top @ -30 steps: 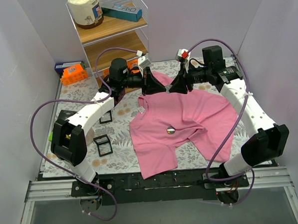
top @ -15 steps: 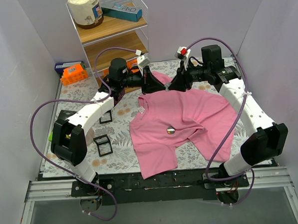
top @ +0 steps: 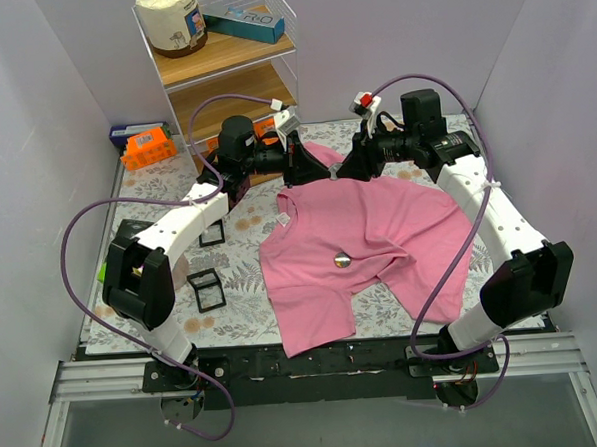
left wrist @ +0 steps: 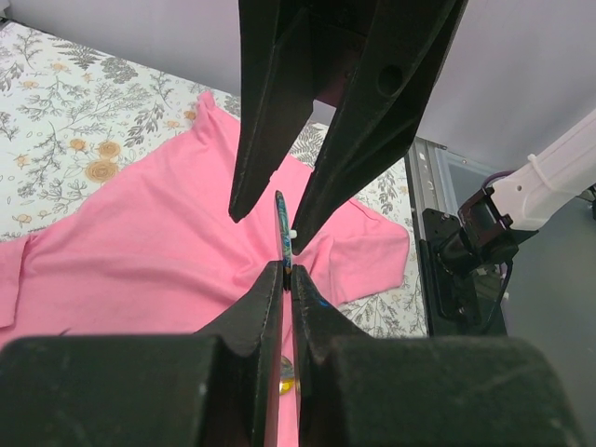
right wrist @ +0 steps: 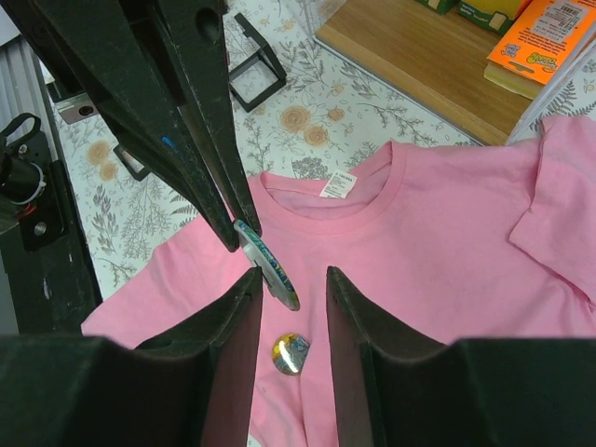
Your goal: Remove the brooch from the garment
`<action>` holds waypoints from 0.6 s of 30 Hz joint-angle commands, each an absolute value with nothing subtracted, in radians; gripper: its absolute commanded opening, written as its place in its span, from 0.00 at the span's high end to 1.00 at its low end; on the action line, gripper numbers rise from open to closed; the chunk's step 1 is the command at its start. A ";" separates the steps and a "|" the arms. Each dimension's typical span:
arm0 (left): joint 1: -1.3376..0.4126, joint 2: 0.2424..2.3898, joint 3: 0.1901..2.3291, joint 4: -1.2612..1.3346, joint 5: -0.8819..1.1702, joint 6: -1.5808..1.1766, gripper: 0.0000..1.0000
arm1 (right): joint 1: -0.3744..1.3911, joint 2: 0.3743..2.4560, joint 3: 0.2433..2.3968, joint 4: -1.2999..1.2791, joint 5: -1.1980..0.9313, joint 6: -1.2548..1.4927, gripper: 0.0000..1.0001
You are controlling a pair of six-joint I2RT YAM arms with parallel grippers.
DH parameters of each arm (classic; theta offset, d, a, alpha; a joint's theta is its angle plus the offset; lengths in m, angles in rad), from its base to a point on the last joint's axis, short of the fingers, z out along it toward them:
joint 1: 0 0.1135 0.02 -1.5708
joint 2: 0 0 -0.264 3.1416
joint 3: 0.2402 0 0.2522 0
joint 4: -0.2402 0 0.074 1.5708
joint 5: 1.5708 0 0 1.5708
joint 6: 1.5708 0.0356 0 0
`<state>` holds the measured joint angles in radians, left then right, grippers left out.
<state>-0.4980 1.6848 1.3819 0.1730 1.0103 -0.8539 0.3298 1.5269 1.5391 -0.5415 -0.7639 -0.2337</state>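
The brooch [top: 343, 260] is lying on the middle of the garment [top: 388, 219], which is lying spread out on the table [top: 235, 262]. Neither claw is touching it. Both arms are meeting in the air above the far part of the shirt, near the collar.

The left claw [left wrist: 285, 272] is pinching a thin round disc [right wrist: 268, 264] across its flat faces. The right claw [right wrist: 289, 279] is standing open, with one finger close on either side of that disc. Whether either finger is touching it is not clear, and I cannot tell whether the disc is a part of the brooch.

This is looking like a hand-over in mid-air. To do it well, the right claw should be closing squarely on the free half of the disc, flat on its faces and not on the rim, while the left claw is holding firm. The left claw should be letting go only once the right claw's grip is sure, since a thin, slick disc is likely to slip and drop onto the shirt. After that, the silvery piece at the shirt's centre is probably waiting to be picked up, ideally with one claw holding the fabric down.
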 commanded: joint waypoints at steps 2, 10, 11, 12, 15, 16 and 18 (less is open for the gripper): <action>-0.509 1.672 1.390 0.186 1.088 -0.861 1.00 | 0.325 1.545 1.568 -0.466 -0.666 -0.226 0.61; -0.506 1.678 1.390 0.190 1.091 -0.867 1.00 | 0.325 1.554 1.585 -0.446 -0.644 -0.184 0.61; -0.506 1.677 1.391 0.190 1.091 -0.867 1.00 | 0.324 1.555 1.589 -0.445 -0.644 -0.176 0.61; -0.506 1.677 1.390 0.190 1.091 -0.867 1.00 | 0.324 1.555 1.592 -0.440 -0.643 -0.163 0.61; -0.506 1.677 1.391 0.187 1.089 -0.867 1.00 | 0.324 1.554 1.594 -0.417 -0.623 -0.135 0.61; -0.506 1.677 1.391 0.186 1.089 -0.867 1.00 | 0.324 1.555 1.597 -0.413 -0.617 -0.127 0.61; -0.505 1.674 1.390 0.186 1.088 -0.865 1.00 | 0.324 1.552 1.597 -0.405 -0.594 -0.112 0.61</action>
<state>-0.4908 1.6985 1.3819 0.1825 0.9962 -0.8536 0.3351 1.5421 1.5448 -0.5194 -0.7090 -0.1471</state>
